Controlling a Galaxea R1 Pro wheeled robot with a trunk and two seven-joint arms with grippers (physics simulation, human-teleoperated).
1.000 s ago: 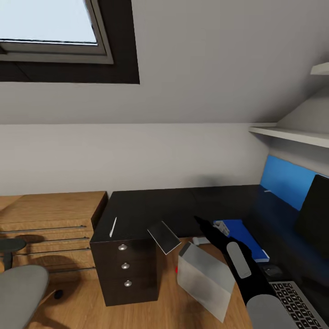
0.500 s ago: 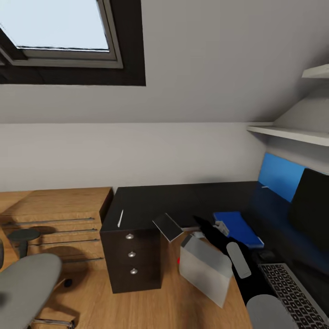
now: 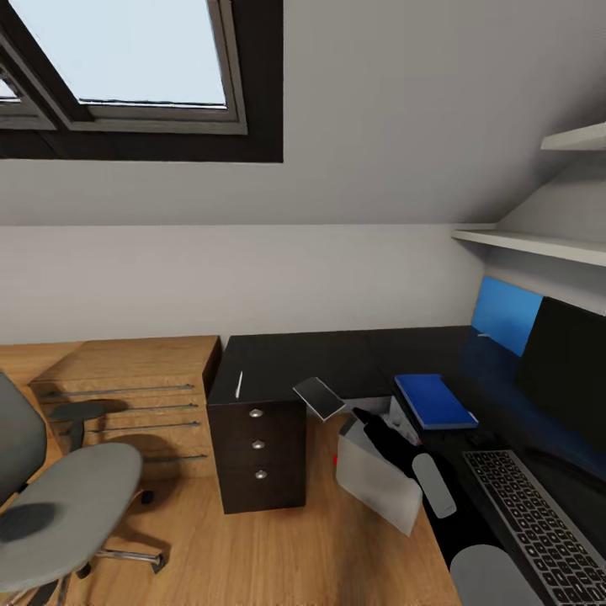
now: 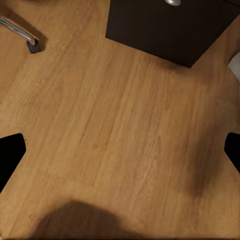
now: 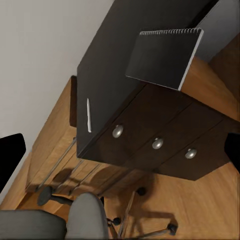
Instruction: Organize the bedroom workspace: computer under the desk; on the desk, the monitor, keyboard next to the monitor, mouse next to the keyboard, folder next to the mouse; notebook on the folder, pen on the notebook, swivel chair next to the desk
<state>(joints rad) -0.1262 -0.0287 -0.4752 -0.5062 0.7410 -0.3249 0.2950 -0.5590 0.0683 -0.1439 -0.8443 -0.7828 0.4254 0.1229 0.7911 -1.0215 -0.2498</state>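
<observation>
— On the dark counter, what sits where?
— The blue folder lies flat near the middle, the keyboard nearer the robot along the same side, and the black monitor stands behind them by the wall. A white pen lies near the corner above the three-drawer unit.
— And the notebook?
— The spiral notebook hangs tilted just off the counter's edge, next to the drawers; in the right wrist view it shows its wire spine uppermost, overlapping the counter's edge.
— The computer?
— The grey computer case leans on the wooden floor, beside the right arm.
— The chair?
— The grey swivel chair stands well apart from the counter, by the wooden cabinet.
— The pincers?
— The left pincer is spread wide over bare floor, grasping nothing. The right pincer is likewise released, fingertips far apart.
</observation>
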